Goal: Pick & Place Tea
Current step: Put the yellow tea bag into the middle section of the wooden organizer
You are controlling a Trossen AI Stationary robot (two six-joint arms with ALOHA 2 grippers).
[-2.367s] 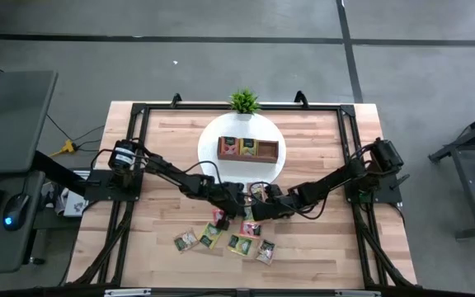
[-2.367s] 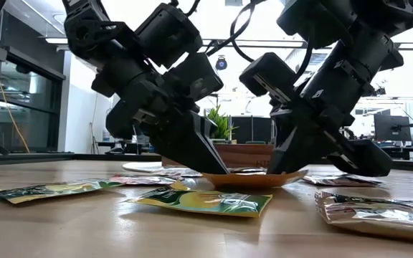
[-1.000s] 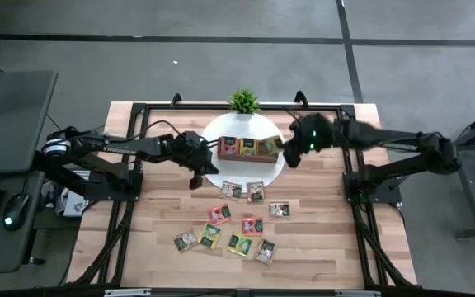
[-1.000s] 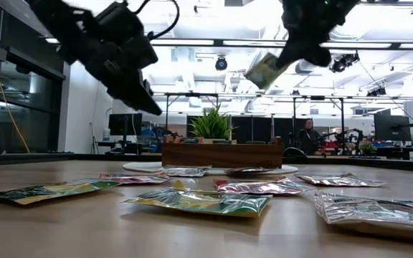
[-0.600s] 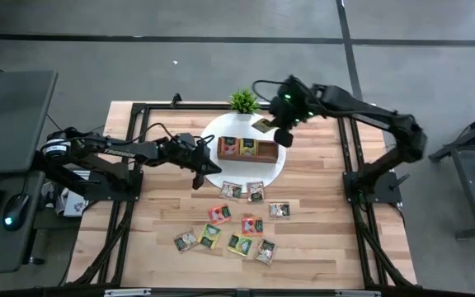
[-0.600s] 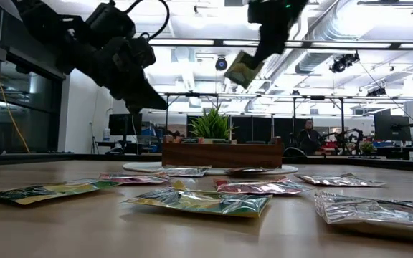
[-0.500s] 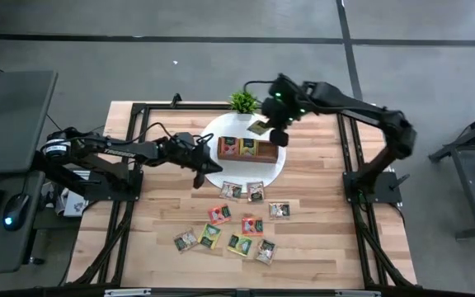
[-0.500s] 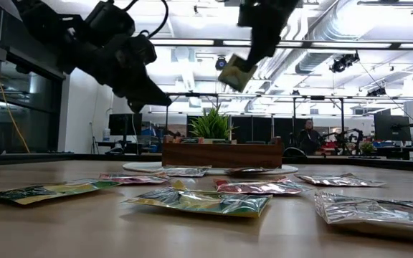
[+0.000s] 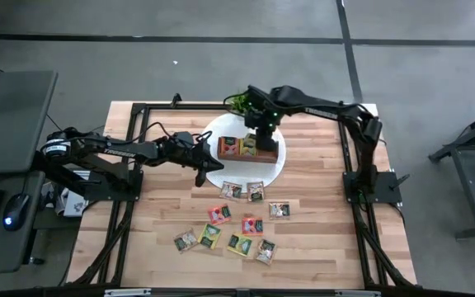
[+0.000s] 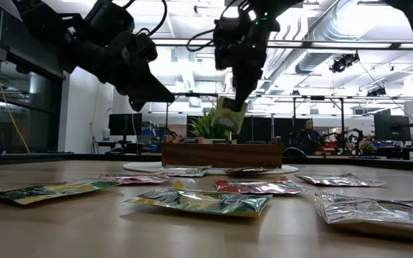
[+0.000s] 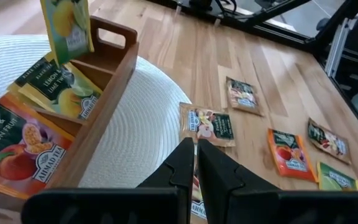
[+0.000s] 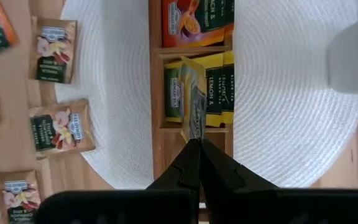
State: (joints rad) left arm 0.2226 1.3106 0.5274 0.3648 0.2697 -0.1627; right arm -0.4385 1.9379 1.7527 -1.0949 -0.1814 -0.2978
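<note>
Yellow sachet (image 12: 192, 106) in right hand (image 12: 194, 144), edge-on overhead.

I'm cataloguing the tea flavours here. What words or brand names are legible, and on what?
"PEACH & PASSION FRUIT" and "AHMAD TEA": orange sachet in the wooden tray.
"LEMON & LIME TWIST": yellow sachet in the tray's middle compartment.
"LEMON": same yellow sachets, right wrist view.
Sachet held by the right gripper: print unreadable.
Loose sachets on the table: labels too small to read.

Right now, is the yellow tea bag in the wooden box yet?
Not yet. The right gripper holds the yellow lemon tea sachet on edge above the brown wooden tray.
</note>
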